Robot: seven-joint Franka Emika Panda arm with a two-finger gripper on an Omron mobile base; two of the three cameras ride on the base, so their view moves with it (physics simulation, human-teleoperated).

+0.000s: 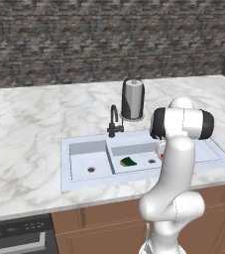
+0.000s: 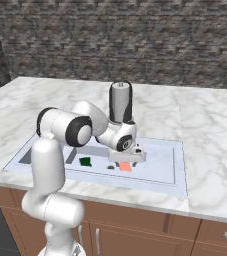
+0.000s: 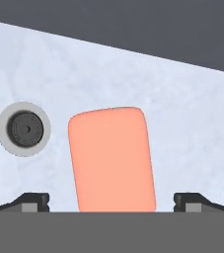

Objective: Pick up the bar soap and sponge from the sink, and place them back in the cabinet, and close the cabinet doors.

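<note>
The end effector (image 3: 111, 201) hangs wide open and empty over the bar soap (image 3: 111, 158), drain (image 3: 23, 129) at its 9 o'clock, ready to straddle it

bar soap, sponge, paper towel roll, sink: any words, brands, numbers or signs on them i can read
None: no readable text in any view.
The bar soap has a plain pink face.
The sponge, sink and paper towel roll show no label or number.
</note>
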